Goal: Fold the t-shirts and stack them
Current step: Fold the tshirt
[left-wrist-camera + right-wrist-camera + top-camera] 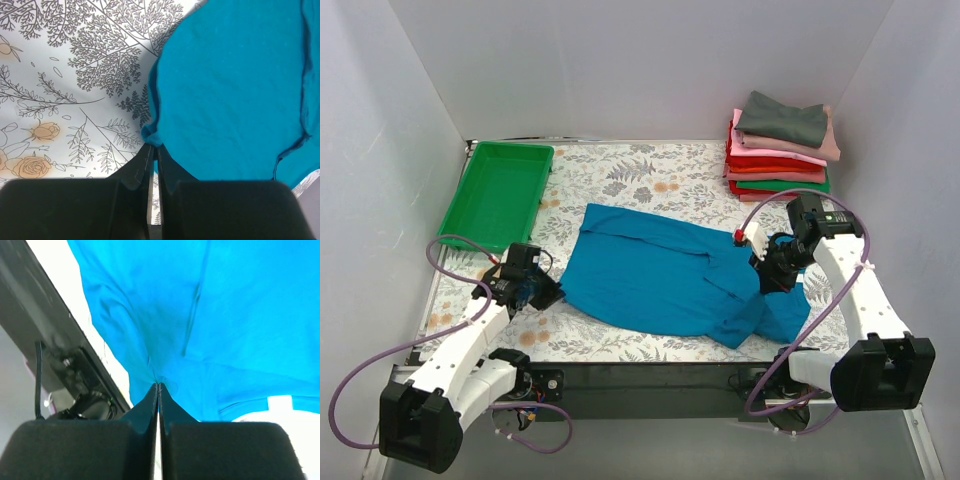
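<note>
- My left tool (154, 152) is clenched on the left-hand edge of the blue shirt (655, 275). The wrist view shows a small nub of cloth pinched right at the tips, with the jaws pressed together.
- My right tool (158, 387) is likewise clamped on the shirt, at its near right end. There the cloth gathers into creases that run up to the tips.
- The shirt lies spread across the middle of the patterned surface (650, 170) and is rumpled toward its right end. I judge it only partly folded.
- Holding opposite ends should let me pull the cloth taut and flatten it, or carry one side over for a fold. A pinch at one end alone would only drag it.
- The folded stack (780, 150) of grey, pink, red and green shirts sits beyond the blue shirt's right end, well apart from it. Stacking therefore comes after the folding.
- The green tray (500, 195) lies beyond the shirt's left end, apart from it.
- My left pinch looks shallow, so I think a hard tug could slip it off.
</note>
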Available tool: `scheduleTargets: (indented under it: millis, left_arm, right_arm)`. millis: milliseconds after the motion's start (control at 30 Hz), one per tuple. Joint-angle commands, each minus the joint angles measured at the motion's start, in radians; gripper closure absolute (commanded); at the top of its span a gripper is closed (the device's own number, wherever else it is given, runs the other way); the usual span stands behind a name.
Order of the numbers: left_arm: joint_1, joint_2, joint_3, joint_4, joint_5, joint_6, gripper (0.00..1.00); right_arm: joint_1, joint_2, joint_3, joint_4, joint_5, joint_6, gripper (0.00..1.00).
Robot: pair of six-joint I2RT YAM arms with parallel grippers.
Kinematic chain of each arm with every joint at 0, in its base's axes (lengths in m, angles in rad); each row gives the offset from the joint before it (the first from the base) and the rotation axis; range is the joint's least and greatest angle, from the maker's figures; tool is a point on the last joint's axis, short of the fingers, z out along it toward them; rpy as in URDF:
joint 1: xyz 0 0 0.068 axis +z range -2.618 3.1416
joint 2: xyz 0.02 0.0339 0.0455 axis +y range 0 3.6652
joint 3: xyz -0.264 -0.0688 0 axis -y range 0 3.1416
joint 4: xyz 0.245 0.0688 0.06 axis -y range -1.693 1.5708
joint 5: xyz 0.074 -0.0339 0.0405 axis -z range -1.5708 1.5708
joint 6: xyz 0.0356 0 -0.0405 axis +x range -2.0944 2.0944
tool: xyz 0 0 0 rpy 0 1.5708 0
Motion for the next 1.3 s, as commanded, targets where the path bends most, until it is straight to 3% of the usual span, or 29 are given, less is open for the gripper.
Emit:
scheduleTargets:
  millis: [0, 500, 733, 1267]
  left_arm:
    - [-0.002, -0.036, 0.051, -0.017, -0.025, 0.015, 1.00]
    - [-0.002, -0.053, 0.151, -0.076, -0.095, 0.026, 1.00]
    - [-0.002, -0.033, 0.162, -0.068, -0.141, 0.005, 1.00]
    - [0.007, 0.190, 0.267, 0.033, -0.141, 0.003, 1.00]
  right_arm:
    - [0.001, -0.033, 0.075, -0.030, -0.087, 0.025, 0.99]
    - [-0.035, -0.103, 0.161, -0.032, -0.130, 0.048, 0.99]
    - [-0.129, -0.080, 0.208, -0.030, -0.136, 0.019, 0.99]
    - [-0.229, 0.013, 0.243, -0.006, -0.176, -0.021, 0.99]
